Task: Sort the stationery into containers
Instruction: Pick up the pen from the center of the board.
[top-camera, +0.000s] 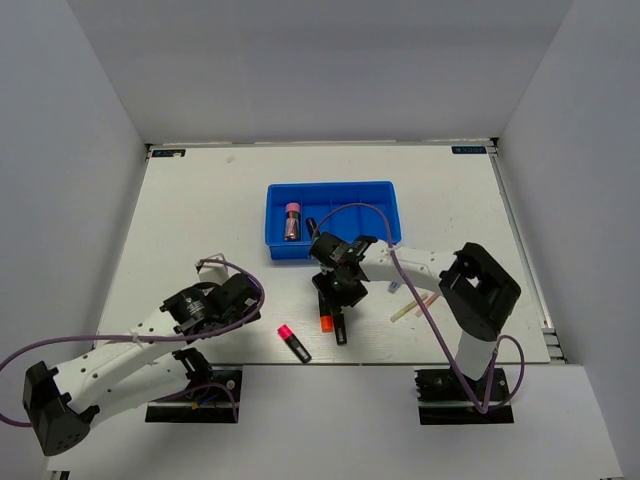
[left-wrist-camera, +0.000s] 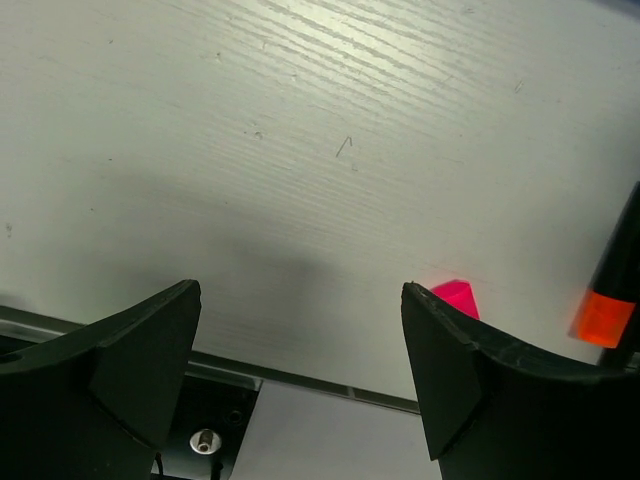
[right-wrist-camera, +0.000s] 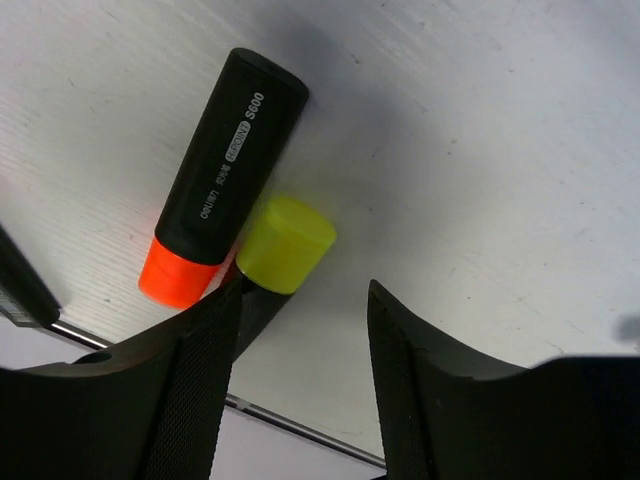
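The blue tray stands at mid-table with a pink-capped highlighter in its left compartment. My right gripper is open and empty, low over the table just in front of the tray. In the right wrist view it is beside an orange-capped highlighter and a yellow-capped one whose body is hidden behind my left finger. Both lie together on the table. A pink-capped highlighter lies near the front edge. My left gripper is open and empty to its left; its wrist view shows the pink cap.
Thin pink and pale-yellow sticks lie on the table right of my right gripper, near that arm. The table's front edge runs just under my left gripper. Grey walls close in the table at the left, back and right.
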